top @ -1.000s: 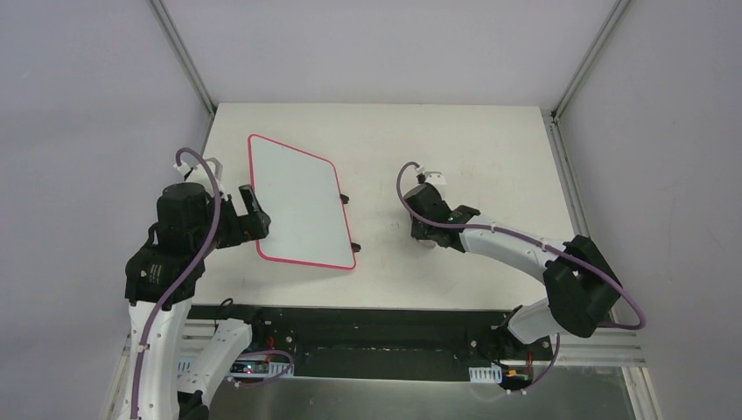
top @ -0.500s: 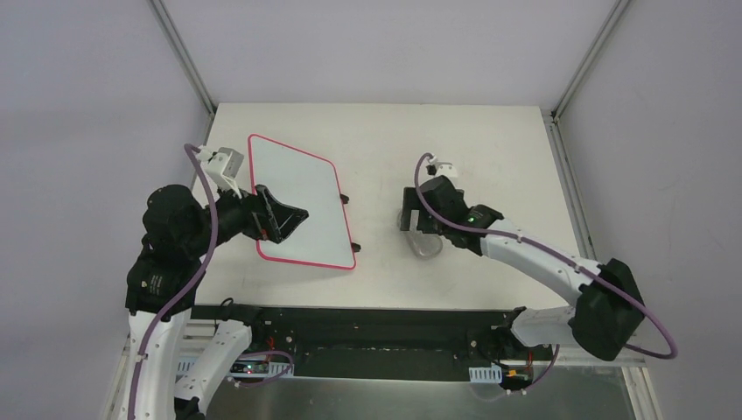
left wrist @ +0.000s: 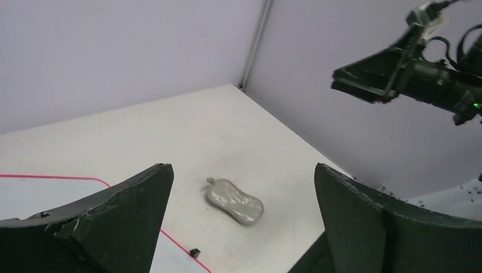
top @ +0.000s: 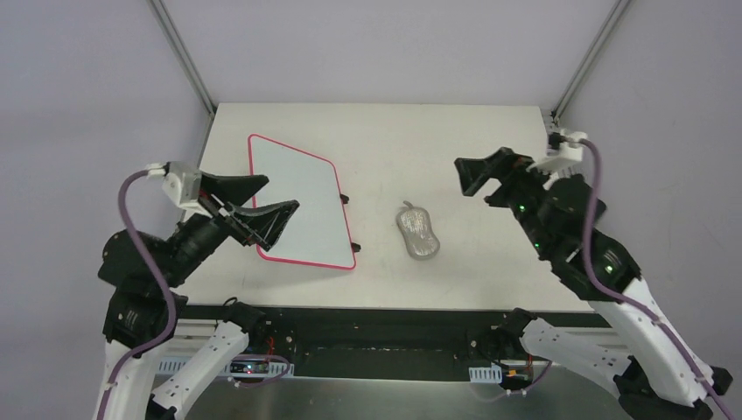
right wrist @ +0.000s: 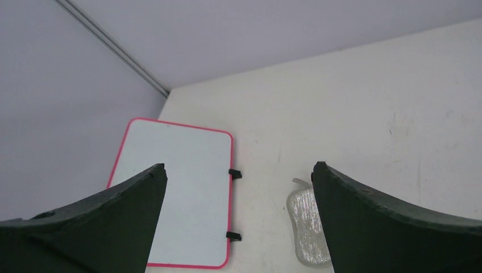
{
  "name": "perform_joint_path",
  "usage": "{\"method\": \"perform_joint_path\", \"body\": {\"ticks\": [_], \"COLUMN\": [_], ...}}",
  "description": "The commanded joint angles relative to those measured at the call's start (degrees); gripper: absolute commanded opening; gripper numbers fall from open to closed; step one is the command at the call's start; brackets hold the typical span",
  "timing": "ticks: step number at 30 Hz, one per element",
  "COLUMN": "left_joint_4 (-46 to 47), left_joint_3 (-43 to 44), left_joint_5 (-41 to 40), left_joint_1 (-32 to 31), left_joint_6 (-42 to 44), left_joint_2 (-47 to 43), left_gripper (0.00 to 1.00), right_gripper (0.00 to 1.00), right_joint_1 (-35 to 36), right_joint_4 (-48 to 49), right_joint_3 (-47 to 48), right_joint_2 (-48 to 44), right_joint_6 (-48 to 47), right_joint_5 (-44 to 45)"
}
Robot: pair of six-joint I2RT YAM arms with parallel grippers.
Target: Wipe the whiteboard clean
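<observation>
The whiteboard [top: 306, 192], wiped white inside a thin red-pink frame, lies flat on the left half of the table; it also shows in the right wrist view [right wrist: 182, 187] and at the left wrist view's lower left [left wrist: 45, 193]. My left gripper [top: 280, 193] hangs open above the board's left part, holding nothing [left wrist: 241, 168]. My right gripper [top: 472, 182] is raised at the right, open and empty [right wrist: 239, 166], well apart from the board. A small grey peanut-shaped pad [top: 417, 232] rests alone on the table, right of the board [right wrist: 307, 227] [left wrist: 234, 200].
Two black tabs [top: 346, 199] stick out from the board's right edge. The white table [top: 490, 131] is closed in by purple-grey walls on three sides, with metal posts [top: 179, 52] at the back corners. A black rail runs along the near edge.
My right gripper opened, let go of the grey pad, then rose and drew back to the right. The left arm lifted away from the board's left edge, jaws still open.
</observation>
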Motion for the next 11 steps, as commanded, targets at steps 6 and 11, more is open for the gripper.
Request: {"method": "perform_joint_path", "body": {"ticks": [6,11], "left_joint_4": [2.98,-0.47], "left_joint_3": [2.32,3.35], "left_joint_5": [-10.43,-10.60], "left_joint_1": [-0.49,-0.45], "left_joint_6": [3.01,3.28], "left_joint_2": [-3.47,-4.10], "left_gripper": [0.99,0.98], "right_gripper": [1.00,1.00], "right_joint_1": [-0.19,-0.19], "right_joint_4": [1.11,2.17], "right_joint_3": [1.22,-0.95], "right_joint_2": [-11.70,-16.31], "right_joint_6": [-5.86,-4.97], "right_joint_5": [7.01,6.60]}}
